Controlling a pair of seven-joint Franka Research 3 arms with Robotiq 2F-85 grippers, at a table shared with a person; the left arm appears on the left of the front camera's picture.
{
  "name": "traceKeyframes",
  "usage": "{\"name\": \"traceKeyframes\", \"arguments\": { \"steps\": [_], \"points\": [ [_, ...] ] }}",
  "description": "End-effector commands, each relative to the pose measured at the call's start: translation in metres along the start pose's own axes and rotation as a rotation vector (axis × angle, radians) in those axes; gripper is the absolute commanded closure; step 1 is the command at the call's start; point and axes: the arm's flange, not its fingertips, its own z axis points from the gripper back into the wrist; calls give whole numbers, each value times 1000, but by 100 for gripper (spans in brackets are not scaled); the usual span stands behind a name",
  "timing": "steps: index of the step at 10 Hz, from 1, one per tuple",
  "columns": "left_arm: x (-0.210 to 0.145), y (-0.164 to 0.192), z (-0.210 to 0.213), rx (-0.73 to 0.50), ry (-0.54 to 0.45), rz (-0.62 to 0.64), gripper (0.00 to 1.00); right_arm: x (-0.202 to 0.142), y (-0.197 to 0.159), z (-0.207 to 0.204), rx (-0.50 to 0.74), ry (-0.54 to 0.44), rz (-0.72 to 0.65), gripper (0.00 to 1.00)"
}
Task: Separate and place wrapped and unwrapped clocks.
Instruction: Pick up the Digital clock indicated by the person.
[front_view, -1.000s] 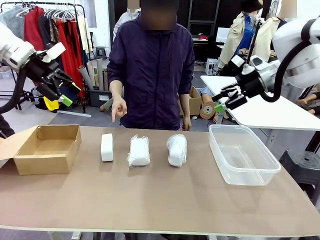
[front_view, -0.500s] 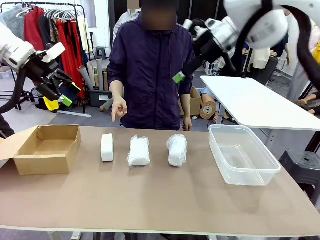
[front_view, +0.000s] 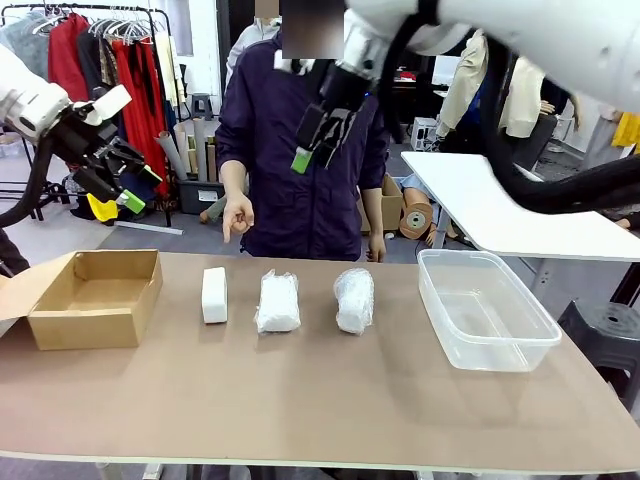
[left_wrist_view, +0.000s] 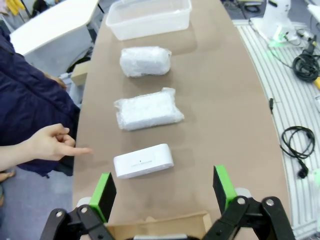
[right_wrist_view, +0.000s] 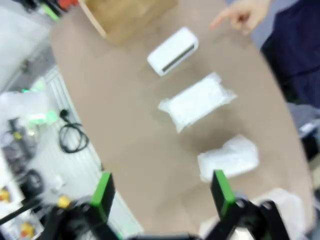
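Three clocks lie in a row on the brown table. The unwrapped one (front_view: 214, 294) is a smooth white block at the left. A wrapped clock (front_view: 278, 301) in crinkly wrap lies in the middle, and a second wrapped clock (front_view: 354, 299) to its right. The person's hand (front_view: 237, 218) points down at the bare one. My left gripper (front_view: 135, 187) hangs open, high above the cardboard box. In its wrist view the bare clock (left_wrist_view: 143, 161) is nearest, just beyond the open left gripper (left_wrist_view: 164, 192). My right gripper (front_view: 312, 140) is open, high above the row. Its blurred wrist view looks down past the right gripper (right_wrist_view: 161, 192) on the bare clock (right_wrist_view: 173, 51) and both wrapped ones (right_wrist_view: 197, 101) (right_wrist_view: 229, 157).
An open cardboard box (front_view: 90, 300) stands at the table's left end, and a clear plastic bin (front_view: 485, 310) at its right end. The person stands at the far edge. A white table (front_view: 520, 210) is behind to the right. The near half of the table is bare.
My right arm has swung from the far right to the left and now hangs in front of the person. The left arm, the clocks and the pointing hand have not moved.
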Motion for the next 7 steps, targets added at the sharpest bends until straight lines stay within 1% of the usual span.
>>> {"name": "traceKeyframes", "arguments": {
  "steps": [1, 2, 4, 5, 6, 7],
  "points": [
    [0, -4, 2, -2, 3, 3, 0, 38, -12, 0, -44, 39, 78, 0],
    [0, -4, 2, -2, 3, 3, 0, 0, 0, 0, 0, 0, 0, 0],
    [0, -4, 2, -2, 3, 3, 0, 0, 0, 0, 0, 0, 0, 0],
    [0, -4, 2, -2, 3, 3, 0, 12, -2, -15, -17, 24, 19, 0],
    [0, -4, 2, -2, 3, 3, 0, 15, 10, -40, 5, 12, 0, 0],
    [0, -4, 2, -2, 3, 3, 0, 26, 33, -75, 21, -6, -39, 0]
  ]
}}
